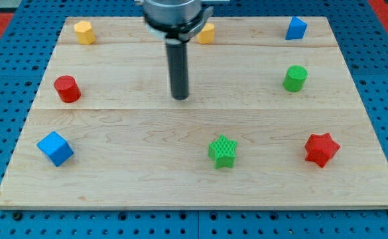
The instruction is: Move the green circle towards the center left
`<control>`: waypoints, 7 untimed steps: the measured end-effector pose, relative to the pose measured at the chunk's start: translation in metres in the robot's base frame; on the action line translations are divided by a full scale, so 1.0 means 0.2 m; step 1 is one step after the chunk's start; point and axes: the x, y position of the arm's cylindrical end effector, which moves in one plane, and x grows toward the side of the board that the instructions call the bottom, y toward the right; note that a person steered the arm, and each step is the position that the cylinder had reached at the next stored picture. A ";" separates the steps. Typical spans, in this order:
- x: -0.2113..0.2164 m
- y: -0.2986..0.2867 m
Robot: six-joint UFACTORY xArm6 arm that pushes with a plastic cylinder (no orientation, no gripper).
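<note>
1. Down on the board sits my tip (180, 97), the lower end of a straight dark rod hanging from the arm's grey mount at the view's top; it has no jaws to spread or press together, and it touches no block.
2. Count time: eight blocks on the wooden board (200, 192) — two green, two red, two blue, two yellow.
3. Greens: the green circle (295, 78) at the view's right, upper half, and a green star (223, 151) low, just right of centre.
4. Reds: a red cylinder (67, 89) at the view's left and a red star (322, 149) at the lower right.
5. Blues: a blue cube (55, 148) at the lower left and a blue block (296, 28) in the top right corner, its shape hard to make out.
6. Yellows: a yellow block (83, 32) at the top left, looking six-sided, and another yellow block (206, 33) near the top centre, partly hidden behind the arm's mount.
7. Now the green circle itself: a short upright cylinder, bright green, round top face tilted slightly towards the camera, standing alone below the blue block and above the red star.
8. Position check: my tip stands well apart from the green circle, off to its left and a touch lower in the view, near the board's middle.
9. Around the board, a blue pegboard surface (8, 99) with rows of holes.
</note>
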 end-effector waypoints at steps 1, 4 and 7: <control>-0.11 0.13; -0.33 0.41; -0.46 0.87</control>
